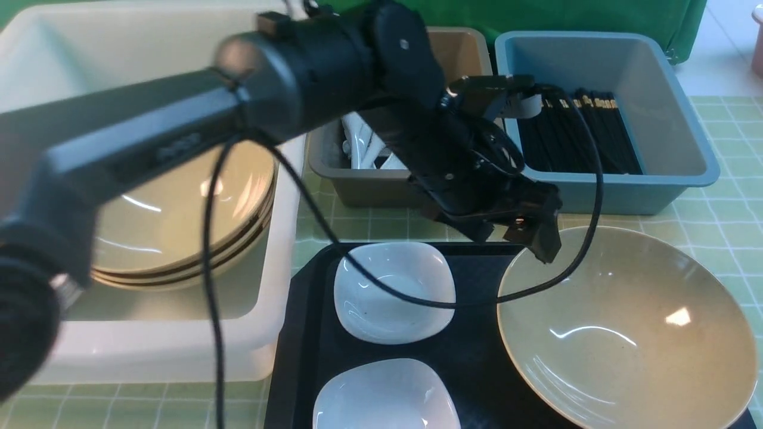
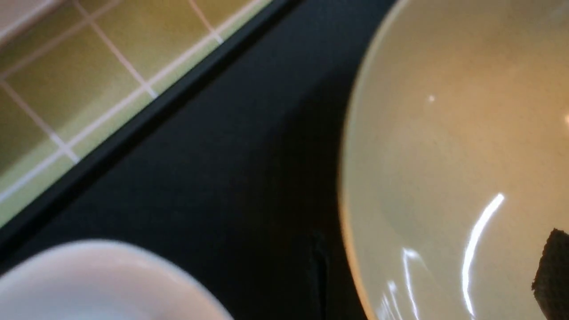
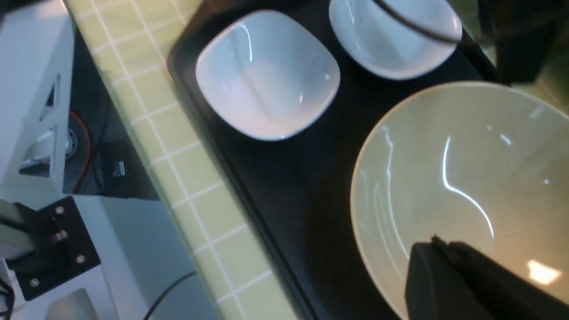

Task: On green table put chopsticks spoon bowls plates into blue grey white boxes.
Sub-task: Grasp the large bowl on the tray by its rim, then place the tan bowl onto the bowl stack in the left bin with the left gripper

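Because the glossy tan bowl on the black tray looked heavy, slick and breakable, its thin rim seemed the best hold. The left gripper hung spread at the far rim, and the right gripper was clenched empty above the bowl.

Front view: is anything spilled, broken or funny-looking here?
Nothing is spilled or broken. One odd thing: a black cable sags across the far white plate on the black tray; I can't tell whether it touches.
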You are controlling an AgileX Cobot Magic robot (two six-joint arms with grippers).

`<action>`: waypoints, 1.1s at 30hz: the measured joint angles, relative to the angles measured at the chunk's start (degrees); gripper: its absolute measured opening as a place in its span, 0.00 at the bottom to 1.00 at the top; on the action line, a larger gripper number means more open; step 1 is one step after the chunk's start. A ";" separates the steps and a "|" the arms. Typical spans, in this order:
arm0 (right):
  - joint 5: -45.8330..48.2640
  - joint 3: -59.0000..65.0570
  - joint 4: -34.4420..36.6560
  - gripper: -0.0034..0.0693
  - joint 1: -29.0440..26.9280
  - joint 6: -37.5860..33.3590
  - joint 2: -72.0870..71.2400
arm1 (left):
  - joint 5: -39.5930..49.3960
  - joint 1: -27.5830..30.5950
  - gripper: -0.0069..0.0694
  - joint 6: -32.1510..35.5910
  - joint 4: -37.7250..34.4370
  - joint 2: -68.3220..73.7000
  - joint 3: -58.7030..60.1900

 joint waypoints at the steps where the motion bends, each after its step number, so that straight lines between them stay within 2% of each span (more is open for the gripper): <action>1: 0.00 0.00 0.00 0.08 0.00 -0.03 -0.08 | 0.00 0.00 0.86 0.00 0.00 0.68 -0.20; 8: -0.71 0.38 0.05 0.08 0.00 -0.68 -0.27 | -0.04 0.00 0.72 1.17 -1.16 7.53 -0.57; 13: -2.42 2.31 0.05 0.08 0.00 -0.73 -0.27 | 0.01 0.14 0.40 5.96 -4.10 8.49 -0.57; 14: -2.60 2.95 0.05 0.08 0.00 -0.68 -0.27 | 0.14 0.38 0.28 6.38 -5.20 8.49 -0.68; 17: -3.18 3.78 0.05 0.08 0.00 -0.63 -0.27 | 1.21 1.33 0.13 6.77 -7.81 8.49 -0.73; 24: -4.96 3.83 0.05 0.08 0.00 0.04 -0.27 | 4.58 6.55 0.11 12.76 -13.61 4.12 -0.73; 33: -10.86 3.83 1.33 0.08 0.00 0.45 -0.95 | 8.09 15.52 0.11 13.89 -16.38 -9.31 -0.73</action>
